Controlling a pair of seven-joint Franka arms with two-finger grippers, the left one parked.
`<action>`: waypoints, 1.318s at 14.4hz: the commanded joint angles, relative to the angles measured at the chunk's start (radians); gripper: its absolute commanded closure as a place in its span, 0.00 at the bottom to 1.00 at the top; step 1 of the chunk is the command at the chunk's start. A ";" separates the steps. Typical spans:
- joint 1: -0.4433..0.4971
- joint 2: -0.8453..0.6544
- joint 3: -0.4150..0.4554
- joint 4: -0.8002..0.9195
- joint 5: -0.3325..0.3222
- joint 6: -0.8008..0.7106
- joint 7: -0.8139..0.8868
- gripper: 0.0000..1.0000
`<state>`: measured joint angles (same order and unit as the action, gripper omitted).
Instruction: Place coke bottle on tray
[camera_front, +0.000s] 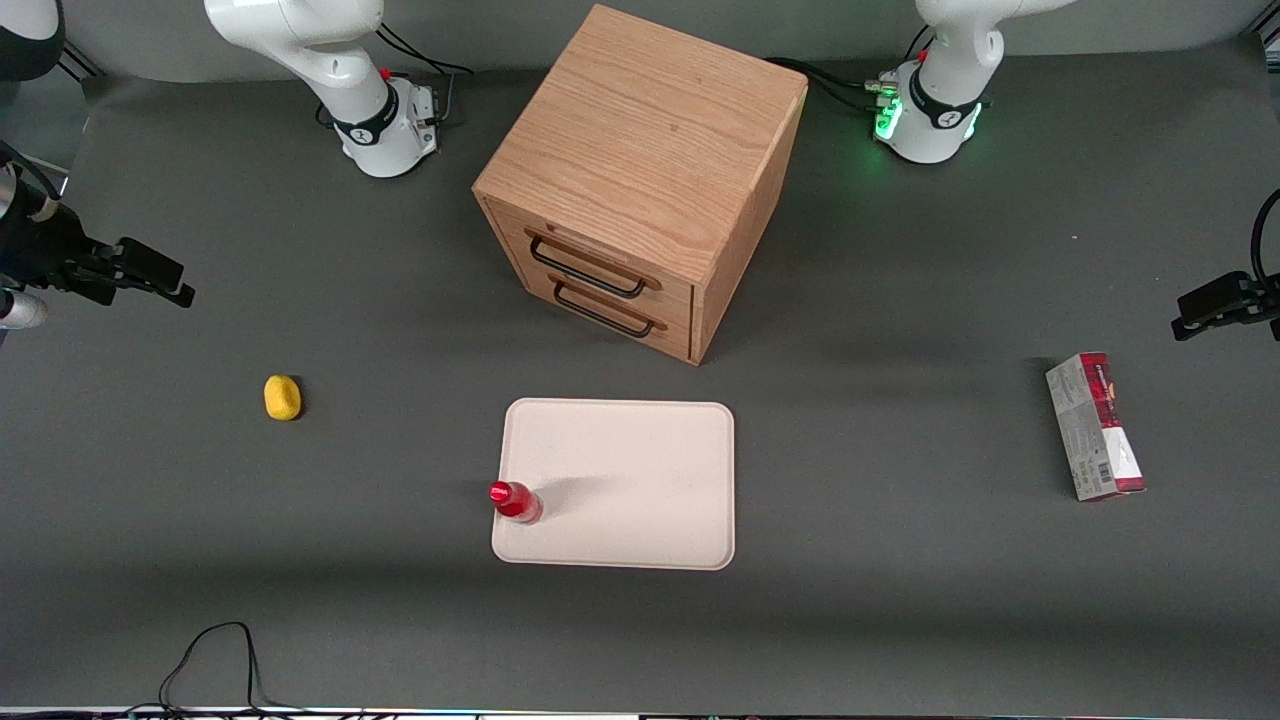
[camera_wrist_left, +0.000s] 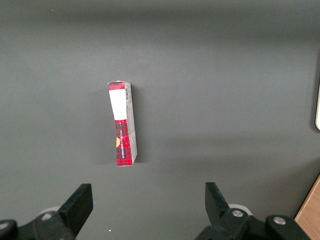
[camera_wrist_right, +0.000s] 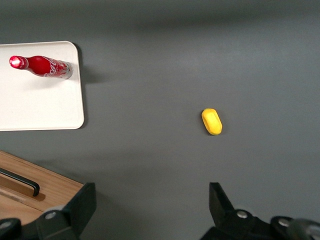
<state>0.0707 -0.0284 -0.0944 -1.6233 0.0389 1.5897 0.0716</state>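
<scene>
Front view, entry: the coke bottle (camera_front: 516, 501) stands upright on the tray (camera_front: 640, 480), just inside the rim at the tray's edge toward the working arm's end, roughly 8 o'clock from the tray's centre. You can read the task as done, judging from how it sits: base on the cream surface, cap up, nothing touching it. Its spot so near the rim likely reflects the shortest reach from the working arm's end; a nudge there could tip it off, so note that.

Working outward: the wooden drawer cabinet (camera_front: 640, 180) sits at 12 o'clock from the tray, both drawers closed. The yellow lump (camera_front: 282, 397) lies on the tabletop (camera_front: 900, 600) at about 10 o'clock from the bottle, well apart. The red-and-grey carton (camera_front: 1095, 427) lies flat toward the parked arm's end.

Right wrist view: the gripper (camera_wrist_right: 150, 210) hangs above bare tabletop with fingers spread wide and nothing between them, well apart from the bottle, near the cabinet's corner. You need no further grasp, by this evidence.
</scene>
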 joint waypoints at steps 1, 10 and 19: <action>-0.002 -0.027 -0.024 -0.024 0.004 -0.005 -0.036 0.00; -0.011 -0.027 -0.004 -0.020 -0.051 -0.007 -0.052 0.00; 0.008 -0.027 -0.002 -0.018 -0.067 -0.008 -0.058 0.00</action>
<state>0.0726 -0.0314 -0.0893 -1.6243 -0.0131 1.5879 0.0276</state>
